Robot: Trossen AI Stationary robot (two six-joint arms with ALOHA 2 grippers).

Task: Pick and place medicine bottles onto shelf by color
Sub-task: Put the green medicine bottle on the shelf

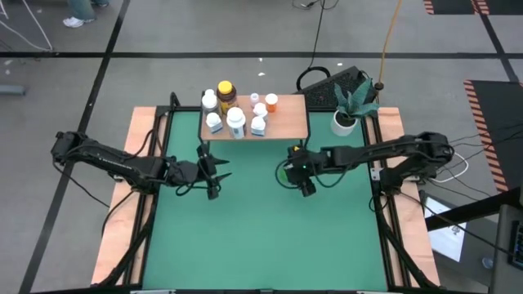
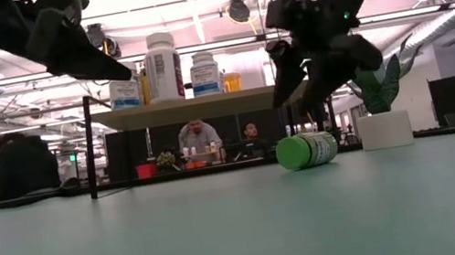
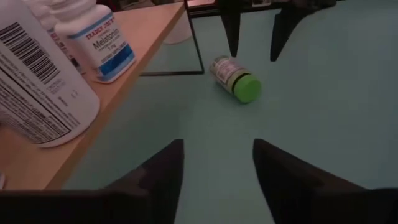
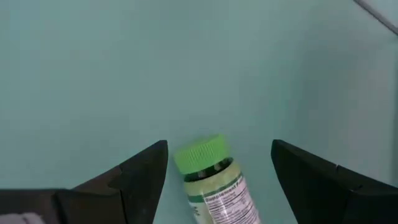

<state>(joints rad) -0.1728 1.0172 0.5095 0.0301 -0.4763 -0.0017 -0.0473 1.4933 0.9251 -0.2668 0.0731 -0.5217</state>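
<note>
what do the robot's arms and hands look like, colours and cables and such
Both arms are black, built of jointed segments, with thin dark cables looped along them. The left hand and right hand each end in two dark, flat, wedge-shaped fingers tapering to points. Small green lights glow on the right arm's wrist housing. A small yellow marking is visible near the right gripper.

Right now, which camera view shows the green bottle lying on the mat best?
The left wrist view: the whole green bottle lies on its side, cap and label clear, below the right gripper, whose jaws are open. The right wrist view crops its base, the low view shows it side-on, and the high view mostly hides it under that gripper.
</note>
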